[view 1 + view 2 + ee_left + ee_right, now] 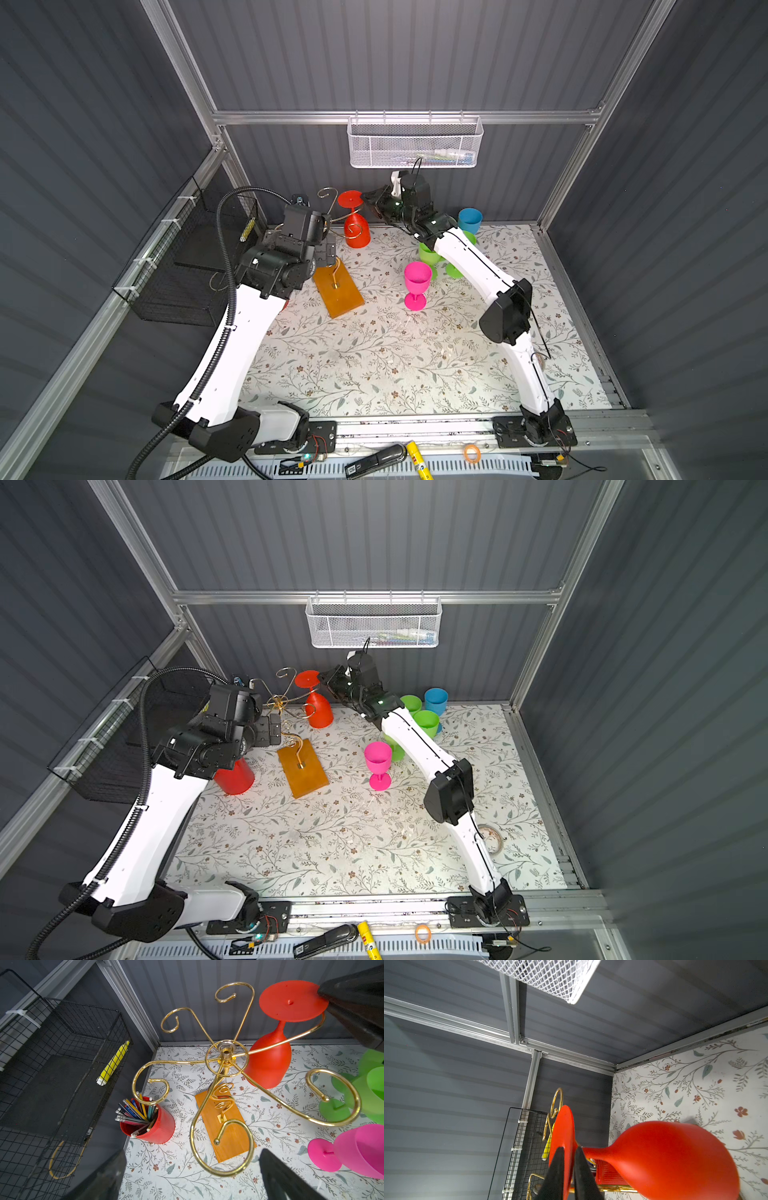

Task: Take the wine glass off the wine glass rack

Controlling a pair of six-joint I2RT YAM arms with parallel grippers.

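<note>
- Grip worry first: right gripper point(568, 1152) pinches only the edge of the foot of the wine glass point(675, 1159), so the bowl could twist out.
- It hangs upside down on a scroll arm of the wine glass rack point(226, 1057); a wrong-way pull could snag the stem and tip the stand.
- Meanwhile left gripper point(193, 1153) hovers wide open above the wooden base point(232, 1142), pinning nothing down.

"Where is the red wine glass point(268, 1059)?"
"Hanging upside down on the gold wine glass rack point(225, 1057)."
"And the red cup point(158, 1126)?"
"It's full of pencils point(133, 1111), near the rack's wooden base point(232, 1145)."
</note>
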